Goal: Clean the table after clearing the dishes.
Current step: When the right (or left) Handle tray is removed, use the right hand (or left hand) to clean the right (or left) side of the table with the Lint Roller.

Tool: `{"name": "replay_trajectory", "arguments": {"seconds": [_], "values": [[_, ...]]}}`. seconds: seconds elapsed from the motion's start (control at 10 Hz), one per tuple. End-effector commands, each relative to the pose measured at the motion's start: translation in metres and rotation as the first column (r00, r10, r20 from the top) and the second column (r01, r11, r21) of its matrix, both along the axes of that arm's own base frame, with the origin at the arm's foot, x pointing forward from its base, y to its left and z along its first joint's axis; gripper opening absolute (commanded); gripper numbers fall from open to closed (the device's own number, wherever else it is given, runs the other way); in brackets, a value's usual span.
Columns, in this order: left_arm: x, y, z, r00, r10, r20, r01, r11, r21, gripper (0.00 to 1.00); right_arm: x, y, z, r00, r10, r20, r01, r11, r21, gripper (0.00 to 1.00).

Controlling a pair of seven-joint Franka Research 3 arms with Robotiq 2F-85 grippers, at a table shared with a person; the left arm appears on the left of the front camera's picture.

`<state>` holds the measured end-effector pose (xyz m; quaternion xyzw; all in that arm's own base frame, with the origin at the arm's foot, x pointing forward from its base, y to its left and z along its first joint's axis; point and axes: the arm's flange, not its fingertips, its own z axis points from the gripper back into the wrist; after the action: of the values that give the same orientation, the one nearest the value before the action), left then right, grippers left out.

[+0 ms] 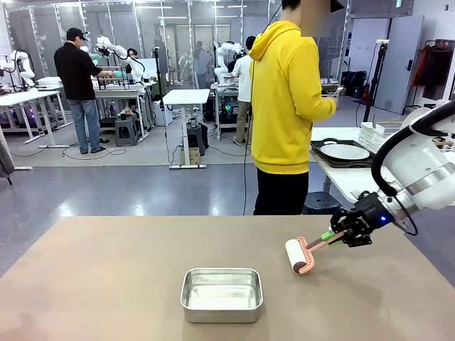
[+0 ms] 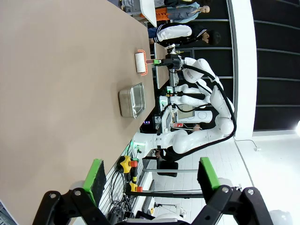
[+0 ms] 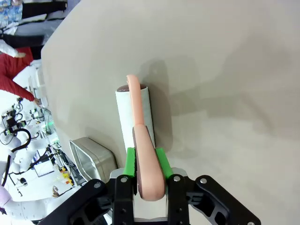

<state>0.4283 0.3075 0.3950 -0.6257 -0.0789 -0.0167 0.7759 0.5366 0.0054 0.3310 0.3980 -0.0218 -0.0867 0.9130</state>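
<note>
One tool in play: a lint roller (image 1: 301,254) with a white roll and a salmon-pink frame and handle, held low over the tabletop (image 1: 106,277) on the robot's right side.
Right hand (image 1: 334,236): closed on the roller's pink handle, the green pads (image 3: 161,161) pressed against its two sides; in the right wrist view the handle is seen running forward from between the fingers to the roll.
Left hand (image 2: 149,176): open, nothing between its pads, hanging above the tabletop's near part.
Roller, handling (judged): light and stiff in the frame; the roll is probably sticky paper and is expected to drag slightly when pressed down. Whether the roll touches the surface cannot be told.
Roller, hold point (judged): the handle is smooth and rounded, so it may twist between the pads under side load; the present grip at mid-handle seems sound.
Dishes: white plate (image 1: 345,151) on a dark tray (image 1: 321,148), set on a side table behind the person in the yellow hoodie (image 1: 284,92); already off the tabletop.
Steel pan (image 1: 222,294): on the tabletop near the front edge, well apart from the roller.
Tabletop, handling (judged): matte, flat and rigid; even rolling passes should be accepted.
</note>
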Motion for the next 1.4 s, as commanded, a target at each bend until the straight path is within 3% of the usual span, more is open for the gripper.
{"name": "replay_trajectory", "arguments": {"seconds": [0.0,0.3,0.6,1.3], "values": [[-0.002,0.001,0.0,1.0,0.001,0.009,-0.001,1.0,0.004,1.0,-0.007,-0.032,-0.013,0.999,-0.032,0.001,0.032,0.999,-0.03,0.22],[-0.002,0.001,0.0,1.0,0.001,0.009,-0.001,1.0,0.004,1.0,-0.016,-0.082,-0.01,0.999,-0.017,0.043,0.021,0.996,-0.082,0.22],[-0.002,0.001,0.0,1.0,0.001,0.009,-0.001,1.0,0.004,1.0,-0.031,-0.133,0.003,0.991,-0.089,0.103,0.101,0.989,-0.109,0.22],[-0.002,0.001,0.0,1.0,0.001,0.009,-0.001,1.0,0.004,1.0,-0.063,-0.183,0.056,0.991,-0.072,0.114,0.093,0.977,-0.191,0.22]]}}
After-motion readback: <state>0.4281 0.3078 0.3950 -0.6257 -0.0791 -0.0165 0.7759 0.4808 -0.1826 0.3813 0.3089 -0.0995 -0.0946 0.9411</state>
